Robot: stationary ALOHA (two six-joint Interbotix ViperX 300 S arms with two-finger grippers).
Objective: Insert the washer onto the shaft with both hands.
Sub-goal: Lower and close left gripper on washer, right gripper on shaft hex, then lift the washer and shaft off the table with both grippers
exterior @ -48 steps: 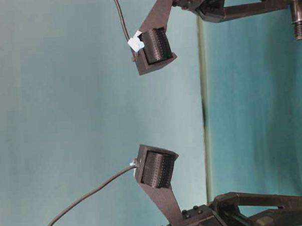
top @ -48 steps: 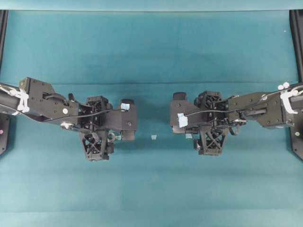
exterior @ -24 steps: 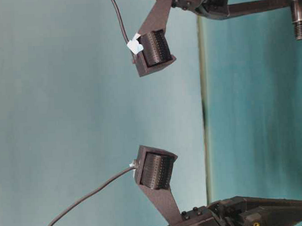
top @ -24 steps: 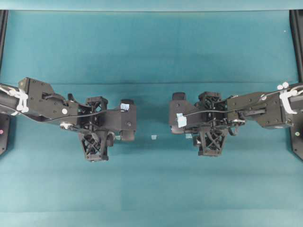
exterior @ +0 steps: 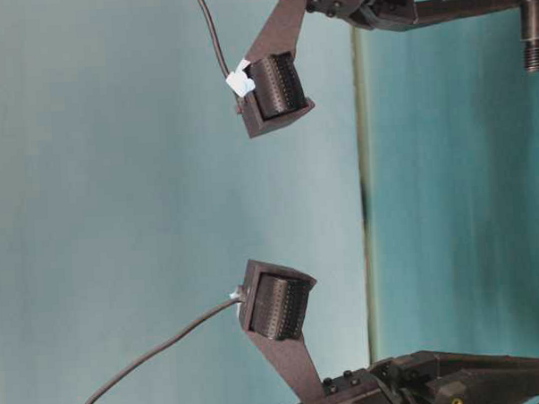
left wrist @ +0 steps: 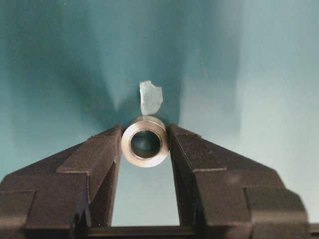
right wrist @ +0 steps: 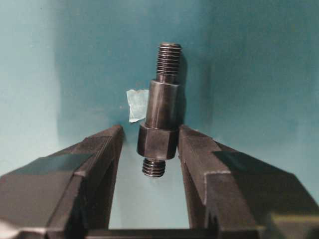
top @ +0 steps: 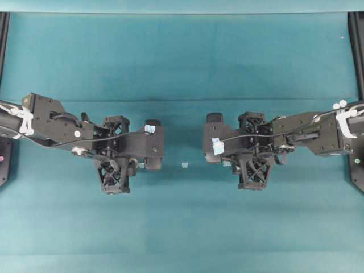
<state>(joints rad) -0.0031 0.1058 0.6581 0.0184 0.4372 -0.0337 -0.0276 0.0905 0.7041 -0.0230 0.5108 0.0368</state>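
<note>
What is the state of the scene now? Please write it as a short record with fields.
left pincer: fingers at both sides of the washer, touching it
washer: hole faces the wrist camera
right pincer: fingers close beside the collar of the shaft; contact not certain
shaft: lies across the pincer's axis, long threaded end pointing away
tape: one pale-blue square on the mat between the two arms, and one beside each pincer
assembly: washer not yet on shaft
</note>
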